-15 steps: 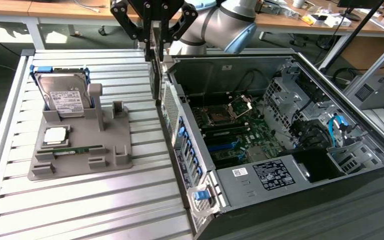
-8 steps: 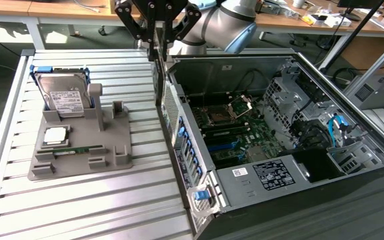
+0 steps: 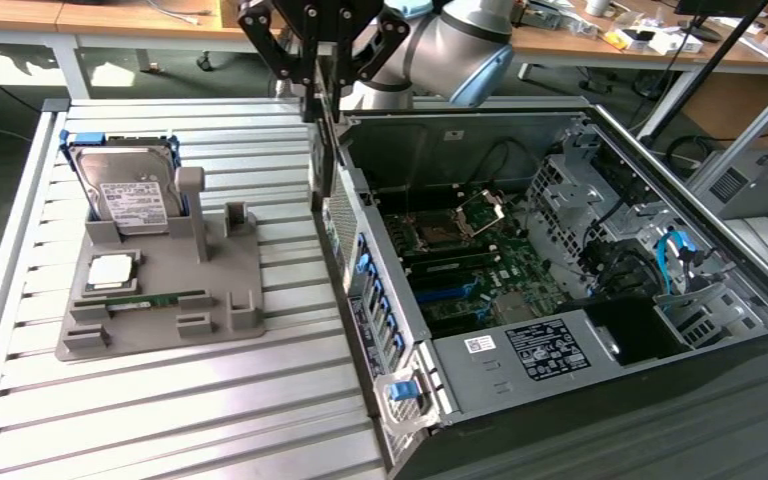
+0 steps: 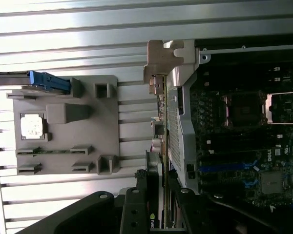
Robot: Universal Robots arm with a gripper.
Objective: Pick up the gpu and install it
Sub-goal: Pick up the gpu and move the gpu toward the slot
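- gripper (image 3: 317, 72) is up high at the back corner of the open pc case (image 3: 491, 372), jaws drawn in narrow and clamped on one end of the gpu (image 3: 317, 150).
- the gpu hangs straight below the gripper, long axis roughly level and thin edge toward the exterior camera; in the wrist view its silver bracket (image 4: 164, 61) is the end farthest from the fingers (image 4: 139, 204).
- the card sits clear of the table, just at the case's perforated rear wall (image 3: 355, 215), seemingly on its outer side; i can't tell if it touches the wall.
- the motherboard (image 3: 471, 265) and its blue slot (image 4: 224, 165) lie on the far side of that wall, toward the exterior view's right.
- in the way, by my read: the rear wall itself, plus the cables (image 3: 678, 250) and drive cage on the case's far side.
- on the exterior view's left, well apart on the slatted table (image 3: 197, 410), is the grey holder (image 3: 231, 300) with the hard drive (image 3: 133, 195), a cpu (image 3: 111, 270) and the ram stick (image 3: 157, 299).
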